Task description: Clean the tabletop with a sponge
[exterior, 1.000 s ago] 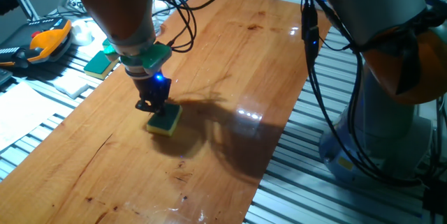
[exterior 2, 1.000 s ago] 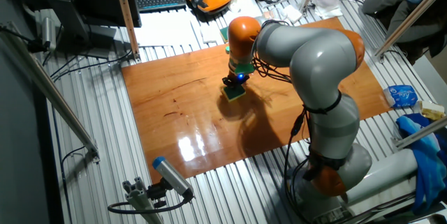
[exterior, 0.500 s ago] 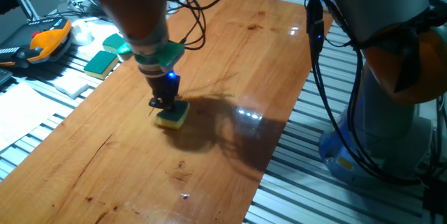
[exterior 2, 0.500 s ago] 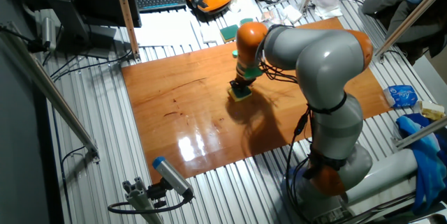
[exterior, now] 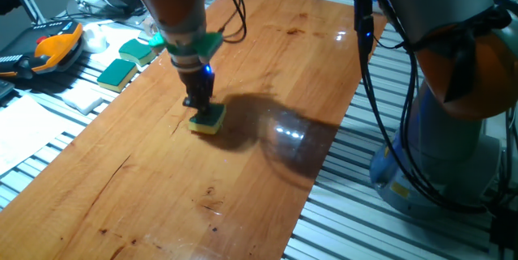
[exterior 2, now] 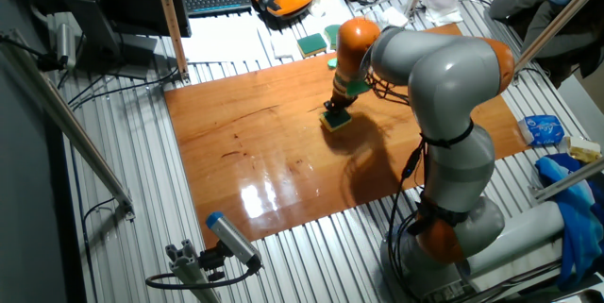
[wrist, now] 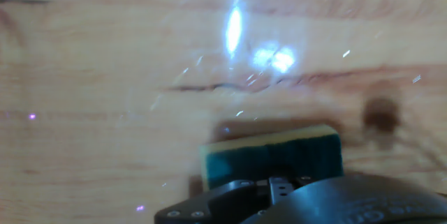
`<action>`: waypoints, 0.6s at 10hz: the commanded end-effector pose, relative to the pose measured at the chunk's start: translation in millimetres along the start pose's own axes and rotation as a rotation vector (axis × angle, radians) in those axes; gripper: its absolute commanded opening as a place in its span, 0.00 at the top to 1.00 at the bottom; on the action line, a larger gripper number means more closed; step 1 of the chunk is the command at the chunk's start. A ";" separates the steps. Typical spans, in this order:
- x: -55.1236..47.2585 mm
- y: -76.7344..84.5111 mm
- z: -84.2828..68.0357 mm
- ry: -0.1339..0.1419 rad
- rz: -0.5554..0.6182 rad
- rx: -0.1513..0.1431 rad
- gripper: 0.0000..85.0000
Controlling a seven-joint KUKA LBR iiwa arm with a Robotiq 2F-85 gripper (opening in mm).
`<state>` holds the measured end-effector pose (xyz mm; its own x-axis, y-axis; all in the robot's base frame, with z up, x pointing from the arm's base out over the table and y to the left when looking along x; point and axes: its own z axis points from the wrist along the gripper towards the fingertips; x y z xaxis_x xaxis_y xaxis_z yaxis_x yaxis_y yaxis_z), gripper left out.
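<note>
- Near the middle of the tabletop (exterior: 267, 66), a little toward its far long edge, the sponge (exterior: 207, 119) lies flat, green side up, yellow foam touching the wood.
- The claw (exterior: 199, 104) stands straight above it, fingers closed onto the sponge from the top.
- In the hand view the sponge (wrist: 271, 156) sits at six o'clock, directly under the fingers.
- I'd judge the next wipe needs only sideways travel, pressure kept down; bare wood stretches toward twelve o'clock there.
</note>
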<state>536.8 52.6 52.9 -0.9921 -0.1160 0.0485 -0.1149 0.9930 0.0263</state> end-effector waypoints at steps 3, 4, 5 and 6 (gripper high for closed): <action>-14.9 -7.2 -3.9 -0.022 0.000 0.009 1.00; -19.7 -6.1 -2.0 -0.035 0.009 0.015 1.00; -26.7 -2.3 0.6 -0.045 0.026 0.021 1.00; -32.2 2.4 1.8 -0.048 0.040 0.024 1.00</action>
<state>569.1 59.8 49.7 -0.9974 -0.0716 0.0012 -0.0716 0.9974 0.0010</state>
